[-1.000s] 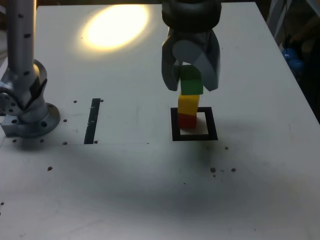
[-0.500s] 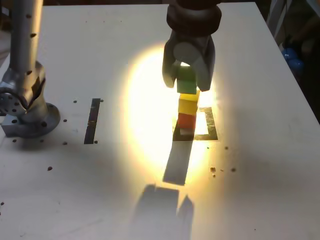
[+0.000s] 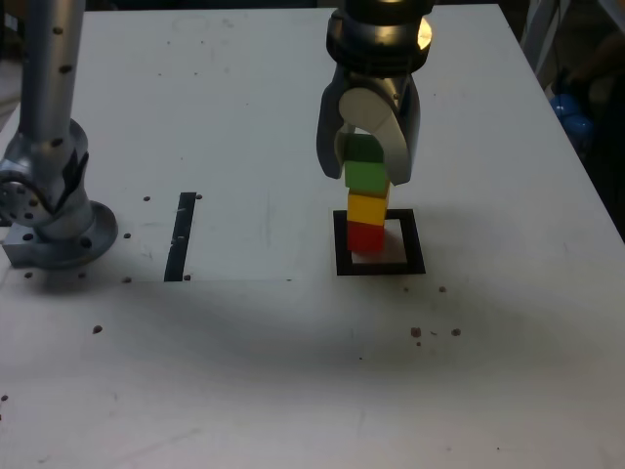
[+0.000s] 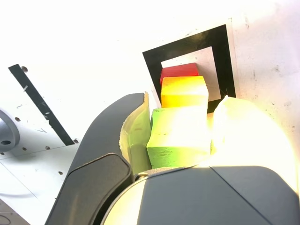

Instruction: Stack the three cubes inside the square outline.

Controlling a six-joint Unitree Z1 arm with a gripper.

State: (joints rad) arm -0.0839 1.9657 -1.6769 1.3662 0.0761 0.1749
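Green cube [image 3: 367,172] is held over yellow cube [image 3: 367,208], which sits on red cube [image 3: 366,235]. The column is vertical and stands inside the square outline [image 3: 380,269], toward the outline's left side in the exterior view, red one on the white centre. End effector [image 3: 368,179] comes straight down from above with its fingers on either side of the green cube, pinching it; the wrist view shows both pads pressed against its faces. Green looks slightly offset from yellow; whether its full weight rests there, can't tell. Key relation: the held cube is directly below the wrist, between the jaws, and the stack's long axis runs up into the end effector, so any release has to be a clean spread, then a straight lift, no sideways drag, or the column tips. Whether the stack is complete can't be judged from this. Black tape strip [image 3: 182,235] lies well left on the surface [image 3: 244,371], arm base [image 3: 49,225] at far left.
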